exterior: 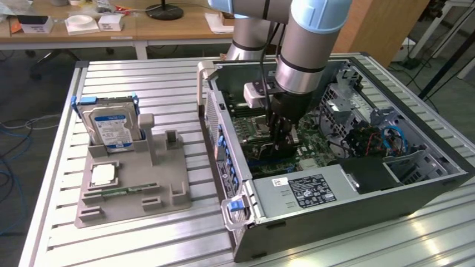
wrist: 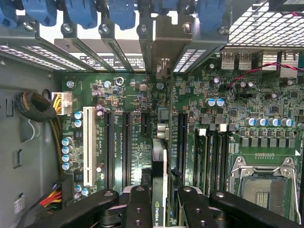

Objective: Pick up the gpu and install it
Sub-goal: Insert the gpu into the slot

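Metal slatted table (exterior: 148, 92) fills the left and middle of the exterior view, with wooden desks (exterior: 111, 28) along the upper edge. On it lies an open computer case (exterior: 415, 194) at the centre right and a grey holder (exterior: 133, 183) at lower left with a hard drive (exterior: 111, 128). Inside the case, the gripper (exterior: 282, 147) is clamped on the gpu (wrist: 160, 156), which stands on its edge above the motherboard (wrist: 228, 114). In the wrist view its long axis runs from the lower centre up to the metal bracket (wrist: 164, 52) at the case wall.

A wooden desk (exterior: 111, 30) stands far behind the ribbed metal table (exterior: 148, 89); cables (exterior: 19, 128) trail on the grey floor (exterior: 33, 83)
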`<state>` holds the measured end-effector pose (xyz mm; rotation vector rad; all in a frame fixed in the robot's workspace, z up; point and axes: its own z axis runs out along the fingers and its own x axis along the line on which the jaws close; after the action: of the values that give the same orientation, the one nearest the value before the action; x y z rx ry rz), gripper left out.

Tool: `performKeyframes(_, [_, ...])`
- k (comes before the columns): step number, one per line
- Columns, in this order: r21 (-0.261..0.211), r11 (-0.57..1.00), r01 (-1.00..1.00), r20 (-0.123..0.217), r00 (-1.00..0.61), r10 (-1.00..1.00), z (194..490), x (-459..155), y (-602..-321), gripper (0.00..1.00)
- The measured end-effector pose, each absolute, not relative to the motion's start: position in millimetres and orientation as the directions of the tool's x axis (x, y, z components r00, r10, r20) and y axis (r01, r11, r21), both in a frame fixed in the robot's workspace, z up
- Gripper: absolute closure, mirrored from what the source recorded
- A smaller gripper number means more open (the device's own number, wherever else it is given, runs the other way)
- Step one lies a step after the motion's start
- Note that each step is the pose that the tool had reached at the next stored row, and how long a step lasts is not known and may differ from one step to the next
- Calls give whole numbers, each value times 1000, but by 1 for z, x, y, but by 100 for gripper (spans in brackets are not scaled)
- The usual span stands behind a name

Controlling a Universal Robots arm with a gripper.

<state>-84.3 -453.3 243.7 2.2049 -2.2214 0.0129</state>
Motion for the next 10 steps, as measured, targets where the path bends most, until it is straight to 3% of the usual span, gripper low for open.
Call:
performKeyframes(4, [2, 8, -1000, 13, -8, -1000, 243, -84, -453, 73])
performKeyframes(9, [2, 7, -1000, 14, -7, -1000, 244, -84, -453, 49])
performKeyframes(10, [2, 8, -1000, 14, -8, -1000, 244, -84, -453, 49])
